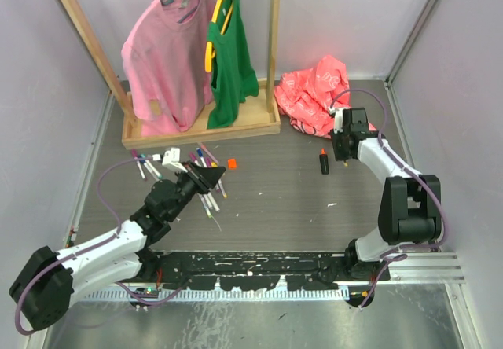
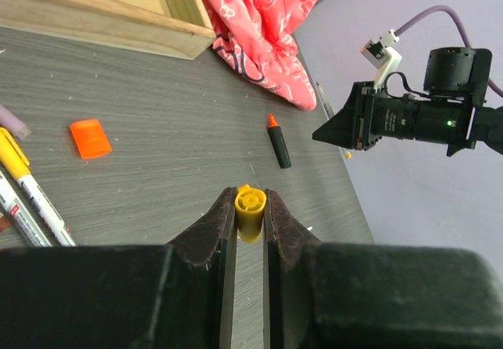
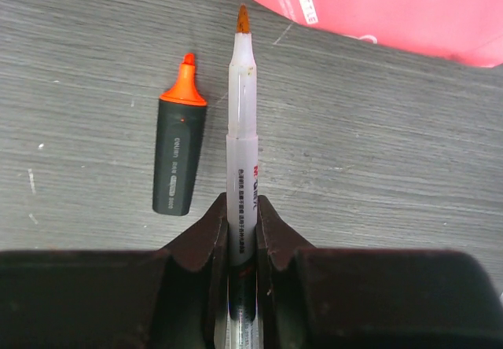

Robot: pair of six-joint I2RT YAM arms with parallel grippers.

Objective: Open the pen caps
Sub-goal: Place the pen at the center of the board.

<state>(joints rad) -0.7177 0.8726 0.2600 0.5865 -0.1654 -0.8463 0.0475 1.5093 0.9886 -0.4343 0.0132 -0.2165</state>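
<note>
Yellow cap (image 2: 250, 211) between left fingers (image 2: 212, 235); uncapped, seemingly orange-tipped pen (image 3: 242, 129) between right fingers (image 3: 206, 233).

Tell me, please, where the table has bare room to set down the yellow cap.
Bare table lies between the orange cap and the black highlighter, and a wider patch runs toward the arm bases, between the scattered pens and the right arm. Around the left gripper it is crowded with pens.
</note>
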